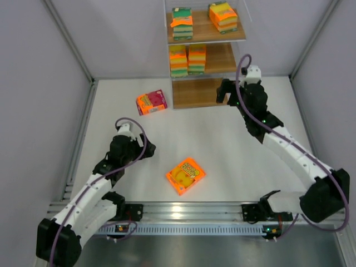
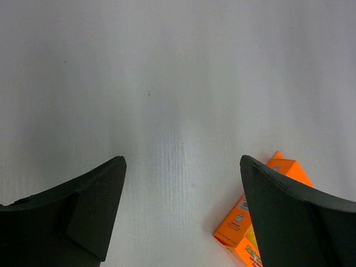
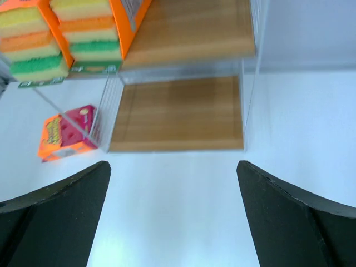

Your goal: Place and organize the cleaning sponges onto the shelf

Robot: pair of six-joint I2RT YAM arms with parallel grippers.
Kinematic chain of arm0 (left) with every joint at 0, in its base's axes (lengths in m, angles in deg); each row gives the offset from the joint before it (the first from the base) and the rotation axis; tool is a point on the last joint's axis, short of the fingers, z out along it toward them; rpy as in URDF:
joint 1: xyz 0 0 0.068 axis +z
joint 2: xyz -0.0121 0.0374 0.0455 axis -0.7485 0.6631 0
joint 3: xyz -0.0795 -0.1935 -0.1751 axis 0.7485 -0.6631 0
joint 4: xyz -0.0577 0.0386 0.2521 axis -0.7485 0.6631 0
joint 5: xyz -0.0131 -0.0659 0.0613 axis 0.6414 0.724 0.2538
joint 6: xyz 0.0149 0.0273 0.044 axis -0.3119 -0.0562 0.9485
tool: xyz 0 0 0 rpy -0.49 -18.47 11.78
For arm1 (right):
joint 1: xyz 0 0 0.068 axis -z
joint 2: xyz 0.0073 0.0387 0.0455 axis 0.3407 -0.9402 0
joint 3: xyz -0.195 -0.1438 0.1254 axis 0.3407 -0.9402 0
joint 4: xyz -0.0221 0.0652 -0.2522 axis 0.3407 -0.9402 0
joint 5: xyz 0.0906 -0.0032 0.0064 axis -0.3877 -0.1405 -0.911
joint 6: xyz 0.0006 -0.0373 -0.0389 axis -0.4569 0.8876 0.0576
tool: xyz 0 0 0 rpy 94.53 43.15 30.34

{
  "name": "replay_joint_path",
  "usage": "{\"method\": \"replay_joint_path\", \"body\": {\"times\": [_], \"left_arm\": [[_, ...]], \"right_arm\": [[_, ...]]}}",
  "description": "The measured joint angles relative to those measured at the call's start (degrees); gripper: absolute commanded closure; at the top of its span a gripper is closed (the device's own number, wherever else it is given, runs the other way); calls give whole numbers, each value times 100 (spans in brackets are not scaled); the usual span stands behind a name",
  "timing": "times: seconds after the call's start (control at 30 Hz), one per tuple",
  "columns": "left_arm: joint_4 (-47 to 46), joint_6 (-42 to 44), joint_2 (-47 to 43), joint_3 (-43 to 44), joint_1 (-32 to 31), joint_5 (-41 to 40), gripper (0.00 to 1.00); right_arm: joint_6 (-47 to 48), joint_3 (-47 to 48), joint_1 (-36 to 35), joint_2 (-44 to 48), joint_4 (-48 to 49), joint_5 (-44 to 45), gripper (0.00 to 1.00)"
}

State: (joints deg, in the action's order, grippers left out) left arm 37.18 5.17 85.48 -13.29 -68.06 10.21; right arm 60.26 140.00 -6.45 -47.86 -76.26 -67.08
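Top external view: four sponge packs [image 1: 182, 23] sit on the shelf [image 1: 192, 93], two on the top board and two on the middle; the bottom board is bare. An orange pack [image 1: 185, 176] lies flat on the surface [image 1: 228, 161], and a pink-red pack [image 1: 151, 102] rests at the shelf's 9 o'clock. The left tool [image 2: 182, 167] is spread wide and empty, with the orange pack at its 4 o'clock, half behind one finger. Dropping from here would likely land that finger on the slick wrapper and skid it away. The right tool [image 3: 173, 167], also wide and empty, hangs close before the bottom board. A careless swing could clip the thin frame and topple the packs.
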Motion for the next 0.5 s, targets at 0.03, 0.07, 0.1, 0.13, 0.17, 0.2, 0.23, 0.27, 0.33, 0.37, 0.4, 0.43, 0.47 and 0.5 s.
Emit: {"method": "replay_joint_path", "body": {"times": [0.03, 0.07, 0.1, 0.13, 0.17, 0.2, 0.23, 0.27, 0.33, 0.37, 0.4, 0.43, 0.47, 0.5], "left_arm": [[-4, 46, 127, 122, 4, 155, 12], [0, 92, 313, 306, 7, 466, 13], [-2, 122, 459, 463, 7, 776, 13], [-4, 140, 562, 590, 0, 1036, 13], [-9, 164, 654, 721, -13, 1311, 10], [42, 195, 719, 855, -85, 1541, 9], [170, 254, 785, 1029, -249, 1628, 8], [291, 350, 850, 1211, -483, 1591, 8], [638, 549, 1093, 1698, -1259, 1272, 8], [750, 621, 1303, 1954, -1731, 1084, 7], [815, 654, 1504, 2170, -2157, 890, 7], [866, 673, 1757, 2374, -2586, 697, 7], [907, 667, 1934, 2476, -2889, 546, 7], [990, 614, 2142, 2553, -3252, 216, 7]], "right_arm": [[-321, -216, -4, 330, -232, -26, 0], [-614, -385, -7, 612, -496, -59, 1], [-892, -529, -9, 846, -752, -116, 1], [-1252, -752, -9, 1128, -984, -203, 1], [-1550, -966, -13, 1362, -1217, -293, 1], [-1810, -1202, -22, 1567, -1408, -391, 1], [-2037, -1456, -28, 1759, -1578, -448, 1], [-2288, -1764, -48, 1971, -1814, -492, 1], [-2601, -2240, -66, 2258, -2223, -551, 1], [-2702, -2404, -70, 2352, -2396, -562, 1], [-2780, -2592, -70, 2448, -2511, -614, 1], [-2811, -2717, -72, 2509, -2566, -704, 1], [-2800, -2881, -74, 2570, -2538, -861, 0], [-2754, -3047, -79, 2623, -2465, -1062, 1]]}}
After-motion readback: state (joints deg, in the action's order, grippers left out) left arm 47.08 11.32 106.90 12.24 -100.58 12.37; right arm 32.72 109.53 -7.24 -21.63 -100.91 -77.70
